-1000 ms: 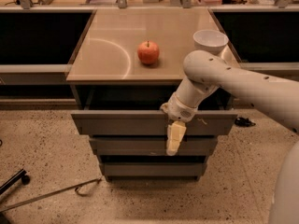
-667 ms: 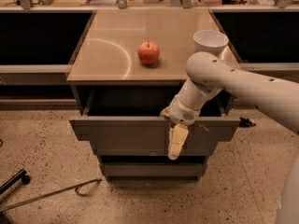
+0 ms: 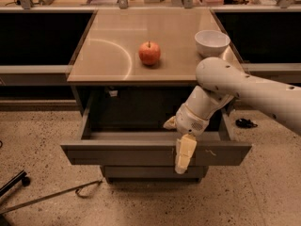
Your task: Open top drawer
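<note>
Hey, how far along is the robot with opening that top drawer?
Mostly done: the top drawer stands well out from the cabinet, its inside showing. In hand: the gripper sits at the drawer's front edge, right of centre. Left: perhaps a little more pull, then letting go.

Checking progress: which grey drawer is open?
The wide top grey metal drawer, pulled out; the narrower drawer below is shut. The gripper hangs over the open front.
</note>
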Available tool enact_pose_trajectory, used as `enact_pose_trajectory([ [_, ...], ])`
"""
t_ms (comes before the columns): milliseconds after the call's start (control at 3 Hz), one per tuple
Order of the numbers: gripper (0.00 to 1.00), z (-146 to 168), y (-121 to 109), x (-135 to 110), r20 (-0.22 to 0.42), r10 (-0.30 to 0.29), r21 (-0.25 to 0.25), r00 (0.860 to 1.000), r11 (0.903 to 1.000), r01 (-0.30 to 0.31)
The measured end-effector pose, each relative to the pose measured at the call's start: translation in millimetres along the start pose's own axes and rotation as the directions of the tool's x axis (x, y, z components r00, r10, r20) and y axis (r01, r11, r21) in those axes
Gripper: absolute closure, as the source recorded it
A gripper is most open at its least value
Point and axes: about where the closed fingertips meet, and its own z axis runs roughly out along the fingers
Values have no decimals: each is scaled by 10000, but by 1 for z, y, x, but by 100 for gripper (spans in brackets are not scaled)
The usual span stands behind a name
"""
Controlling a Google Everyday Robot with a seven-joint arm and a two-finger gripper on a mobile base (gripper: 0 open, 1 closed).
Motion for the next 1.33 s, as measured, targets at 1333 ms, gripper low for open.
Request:
enact_pose_trajectory([
  [1333, 0, 1, 113, -8, 522, 858, -1037, 9950, 9914, -800],
])
